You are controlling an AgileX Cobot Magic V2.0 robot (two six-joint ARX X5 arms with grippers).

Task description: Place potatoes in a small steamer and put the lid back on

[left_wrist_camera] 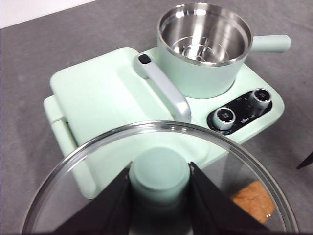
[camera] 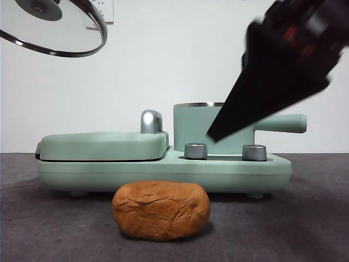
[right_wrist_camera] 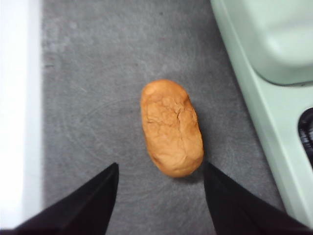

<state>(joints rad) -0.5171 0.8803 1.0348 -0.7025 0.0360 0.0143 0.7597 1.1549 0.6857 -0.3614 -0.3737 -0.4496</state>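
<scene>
I see the potato [camera: 161,210] lying on the grey table [camera: 49,229], in front of the mint-green cooker [camera: 163,169] and near its front edge without touching it. In the front view its long axis runs across the picture, parallel to the cooker's front; its cracked skin faces up. My right claw [right_wrist_camera: 161,196] hangs above the potato with its jaws about half open, nothing between them; in the right wrist view the potato [right_wrist_camera: 171,128] lies just ahead of the gap between the jaws, one end towards them. In the front view this arm comes down from the upper right as a dark wedge across the steamer [camera: 199,128].

The steamer [left_wrist_camera: 204,49] sits open on the cooker's right part, behind two knobs [left_wrist_camera: 242,107], its straight handle [left_wrist_camera: 269,43] pointing away from the flat grill cover [left_wrist_camera: 98,98]. Its steel inside shows a rack and nothing else.

My left claw [left_wrist_camera: 160,183] pinches the green knob of the glass lid [left_wrist_camera: 234,161], jaws pressed on either side. The lid [camera: 65,38] is held high in the air, tilted, above the grill side of the cooker.
</scene>
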